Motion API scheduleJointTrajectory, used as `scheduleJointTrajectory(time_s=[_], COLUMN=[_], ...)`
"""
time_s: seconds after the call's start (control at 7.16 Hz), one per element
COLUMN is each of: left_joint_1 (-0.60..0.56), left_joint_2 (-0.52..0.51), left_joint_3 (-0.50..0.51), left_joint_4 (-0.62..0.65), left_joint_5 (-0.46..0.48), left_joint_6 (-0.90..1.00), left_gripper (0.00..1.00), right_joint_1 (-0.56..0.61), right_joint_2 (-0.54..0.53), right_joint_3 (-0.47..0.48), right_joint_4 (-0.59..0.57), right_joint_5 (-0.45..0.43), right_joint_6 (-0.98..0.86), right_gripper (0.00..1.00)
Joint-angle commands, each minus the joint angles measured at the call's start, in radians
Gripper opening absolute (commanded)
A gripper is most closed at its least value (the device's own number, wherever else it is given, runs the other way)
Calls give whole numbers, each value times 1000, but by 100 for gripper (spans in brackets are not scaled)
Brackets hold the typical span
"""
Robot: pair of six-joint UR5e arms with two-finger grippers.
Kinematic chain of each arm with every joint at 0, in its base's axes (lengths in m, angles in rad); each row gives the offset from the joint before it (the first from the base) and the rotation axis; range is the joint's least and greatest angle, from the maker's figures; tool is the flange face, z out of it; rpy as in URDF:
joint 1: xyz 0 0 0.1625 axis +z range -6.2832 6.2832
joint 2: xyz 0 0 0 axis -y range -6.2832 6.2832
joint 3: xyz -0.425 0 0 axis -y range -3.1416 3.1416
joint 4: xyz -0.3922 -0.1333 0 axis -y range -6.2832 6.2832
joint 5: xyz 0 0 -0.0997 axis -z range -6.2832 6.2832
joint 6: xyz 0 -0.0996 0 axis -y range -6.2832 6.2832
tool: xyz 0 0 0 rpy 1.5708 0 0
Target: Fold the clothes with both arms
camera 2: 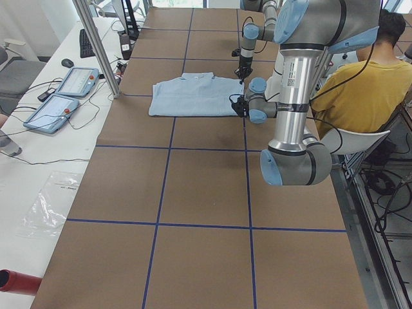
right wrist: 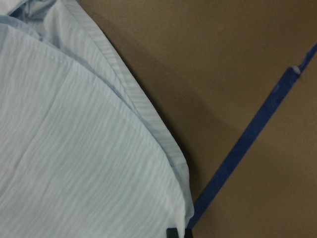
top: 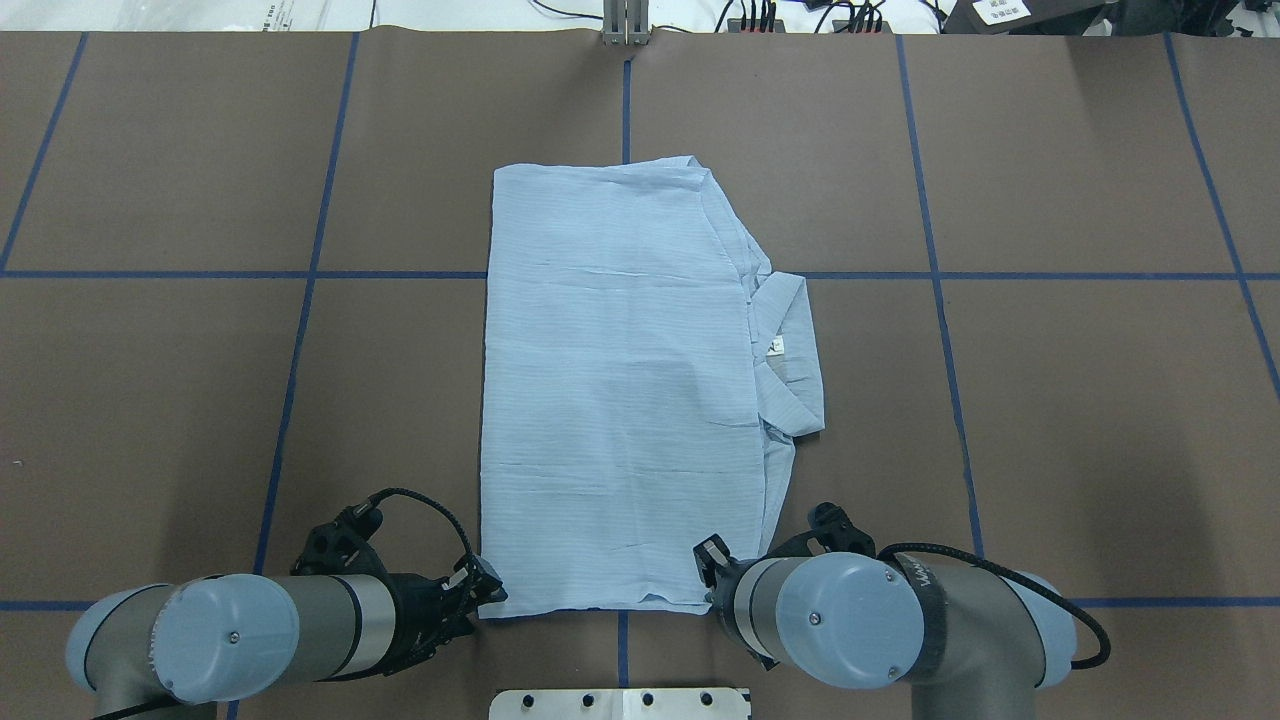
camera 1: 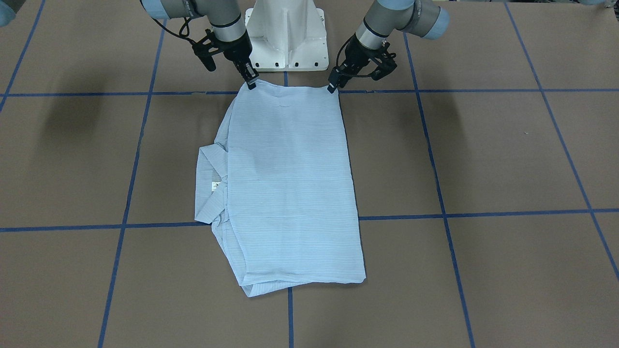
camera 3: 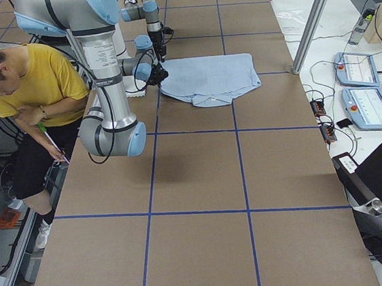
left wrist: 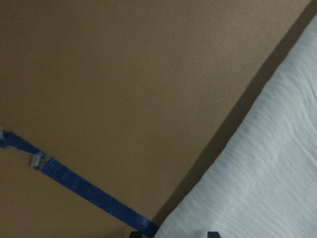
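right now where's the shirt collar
In the overhead view the collar pokes out of the right edge of the folded shirt, just below the crosswise blue tape line.

Shirt (camera 1: 295, 183): thin matt striped cloth; table (camera 1: 483, 154): matt brown paper.

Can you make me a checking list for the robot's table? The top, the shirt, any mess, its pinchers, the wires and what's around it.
surface: brown table marked into squares by blue tape lines.
job's things: light blue shirt lying flat and partly folded; its collar and white label poke out on the robot's right.
clutter: nothing seen on the brown top.
end effectors: left end effector looks part open at one shirt corner nearest the robot, and right end effector looks pinched shut on the other.
cables: black cable loop at each wrist, off the shirt.
surroundings: white pedestal base; person in yellow seated behind the robot; tablet-like controllers on a side bench.
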Motion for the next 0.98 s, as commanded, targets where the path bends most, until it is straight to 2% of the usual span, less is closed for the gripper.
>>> scheduleJointTrajectory(time_s=[0.0, 0.14, 0.28, 0.42, 0.84], left_joint_1=[8, 8, 8, 8, 8], left_joint_2=[0, -2, 0, 1, -5], left_joint_3=[3, 3, 3, 2, -24], left_joint_4=[0, 5, 7, 7, 57], left_joint_5=[1, 1, 1, 1, 1], left_joint_6=[-11, -15, -20, -43, -43], left_gripper=[56, 50, 33, 0, 0], right_joint_1=[0, 0, 0, -2, -2], right_joint_2=[0, 0, 0, 0, -3], right_joint_3=[-1, 0, 0, 0, -1], right_joint_4=[1, 1, 0, 0, 0], right_joint_5=[0, 0, 0, 0, 0], right_joint_6=[0, 0, 0, 0, 0], right_gripper=[0, 0, 0, 0, 0])
